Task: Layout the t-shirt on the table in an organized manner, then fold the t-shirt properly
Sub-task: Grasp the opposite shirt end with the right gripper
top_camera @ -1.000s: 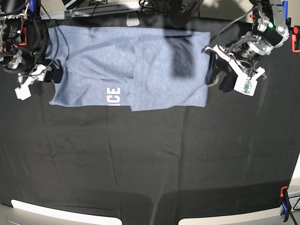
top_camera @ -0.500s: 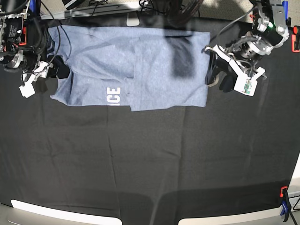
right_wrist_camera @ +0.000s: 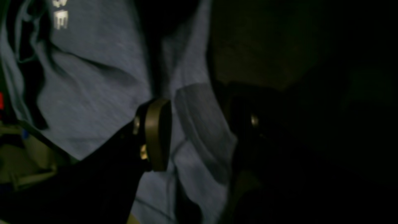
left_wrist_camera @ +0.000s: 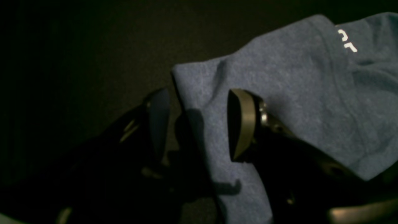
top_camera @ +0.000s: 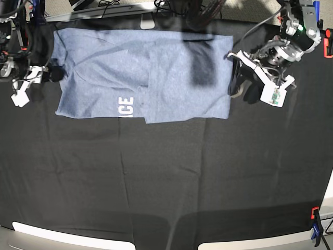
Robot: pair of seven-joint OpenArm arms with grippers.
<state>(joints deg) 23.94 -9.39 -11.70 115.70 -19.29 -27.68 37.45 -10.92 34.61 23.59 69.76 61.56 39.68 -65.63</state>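
Note:
The blue-grey t-shirt [top_camera: 140, 73] lies flat as a wide rectangle at the far side of the black table [top_camera: 166, 182], with white letters [top_camera: 126, 107] near its front edge. My left gripper [top_camera: 237, 86] is at the shirt's right edge. In the left wrist view this gripper [left_wrist_camera: 199, 124] is open, with the shirt's [left_wrist_camera: 279, 93] edge lying between the jaws. My right gripper [top_camera: 53, 74] is at the shirt's left edge. In the right wrist view it [right_wrist_camera: 200, 130] is open, with a fold of the shirt [right_wrist_camera: 93, 93] between the jaws.
An orange clamp [top_camera: 328, 47] sits at the table's far right edge, and an orange and blue clip [top_camera: 315, 224] at the near right corner. Cables and a grey stand [top_camera: 148, 21] lie behind the shirt. White objects [top_camera: 52, 237] line the near edge.
My right gripper has moved left and a little farther back, from over the shirt's left part to its left edge. The shirt's left edge has shifted slightly. The left arm has barely moved.

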